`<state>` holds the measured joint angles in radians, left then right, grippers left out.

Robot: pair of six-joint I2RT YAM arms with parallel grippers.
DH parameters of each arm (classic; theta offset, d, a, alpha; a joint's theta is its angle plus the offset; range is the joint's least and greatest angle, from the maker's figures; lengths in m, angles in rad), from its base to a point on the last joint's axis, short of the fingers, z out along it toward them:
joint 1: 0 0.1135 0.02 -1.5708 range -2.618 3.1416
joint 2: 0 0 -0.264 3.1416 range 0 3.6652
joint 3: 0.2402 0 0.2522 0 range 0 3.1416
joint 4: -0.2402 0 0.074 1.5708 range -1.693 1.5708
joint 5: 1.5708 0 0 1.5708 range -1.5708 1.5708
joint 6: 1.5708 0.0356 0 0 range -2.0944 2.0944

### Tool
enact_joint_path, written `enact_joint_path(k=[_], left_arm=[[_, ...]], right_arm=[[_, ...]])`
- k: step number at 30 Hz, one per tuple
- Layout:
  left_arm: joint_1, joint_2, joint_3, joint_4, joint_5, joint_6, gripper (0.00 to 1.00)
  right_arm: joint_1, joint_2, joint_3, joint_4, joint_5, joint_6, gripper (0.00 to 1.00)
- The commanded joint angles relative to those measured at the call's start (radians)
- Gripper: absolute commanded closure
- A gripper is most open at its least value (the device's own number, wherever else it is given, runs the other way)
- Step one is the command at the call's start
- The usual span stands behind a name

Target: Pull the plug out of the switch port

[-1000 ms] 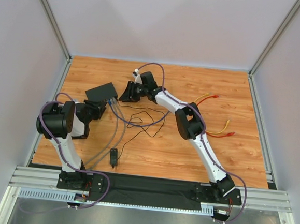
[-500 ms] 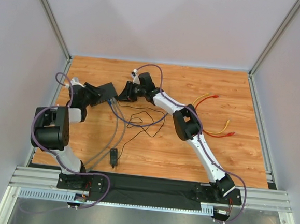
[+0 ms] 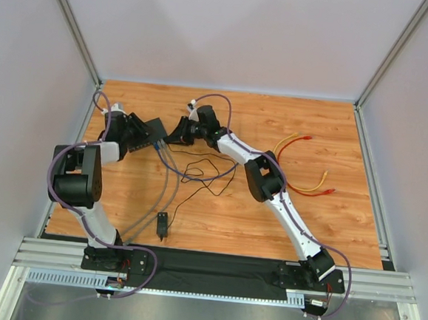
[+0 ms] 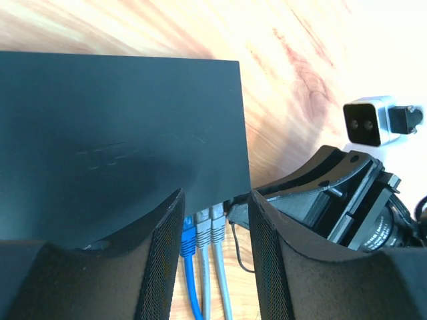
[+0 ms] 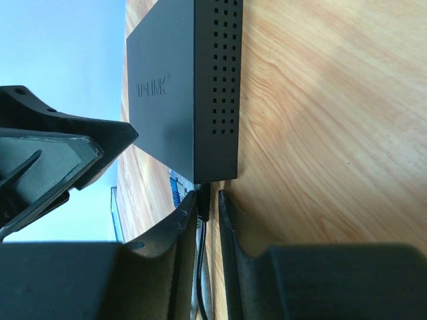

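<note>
The black switch [image 3: 154, 128] lies at the far left of the table; it also shows in the left wrist view [image 4: 120, 133] and the right wrist view [image 5: 180, 87]. One blue plug [image 4: 187, 241] and two grey plugs [image 4: 217, 230] sit in its ports. My left gripper [image 4: 215, 263] is open, its fingers above the switch's top. A thin black plug [image 5: 204, 200] sits in the switch's corner port. My right gripper [image 5: 208, 220] has its fingers narrowly apart around this black plug, with a slim gap on one side.
A small black adapter block [image 3: 162, 225] on a thin black wire lies near the front. Grey cables [image 3: 160, 189] run from the switch toward the near edge, and a blue one curves off to the right. Orange and yellow patch cables [image 3: 312, 187] lie at the right. Frame walls enclose the table.
My left arm has swung away from me and its gripper has come over the switch's top. My right gripper has edged slightly left against the switch.
</note>
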<state>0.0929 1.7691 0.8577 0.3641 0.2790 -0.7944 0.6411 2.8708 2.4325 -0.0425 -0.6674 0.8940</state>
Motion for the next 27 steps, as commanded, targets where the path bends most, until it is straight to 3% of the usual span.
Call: enact_joint_path(k=[1,9,13,19,27], left_arm=[[-0.027,-0.025,0.04,-0.12,-0.067,0.103,0.49],[-0.047,0.044,0.128,-0.171,-0.052,0.106,0.51],[-0.091,0.043,0.245,-0.4,-0.189,0.23,0.5],[-0.168,0.061,0.371,-0.568,-0.303,0.406,0.48],[-0.254,0.157,0.575,-0.799,-0.518,0.531,0.47]], right_arm=[[0.009,0.018,0.033,0.015,0.045,0.023,0.8],[0.009,0.01,-0.001,0.029,0.042,0.049,0.89],[0.008,-0.001,-0.026,0.033,0.031,0.057,0.9],[0.005,-0.01,-0.053,0.062,0.019,0.075,0.91],[-0.001,-0.039,-0.079,0.055,0.017,0.066,0.95]])
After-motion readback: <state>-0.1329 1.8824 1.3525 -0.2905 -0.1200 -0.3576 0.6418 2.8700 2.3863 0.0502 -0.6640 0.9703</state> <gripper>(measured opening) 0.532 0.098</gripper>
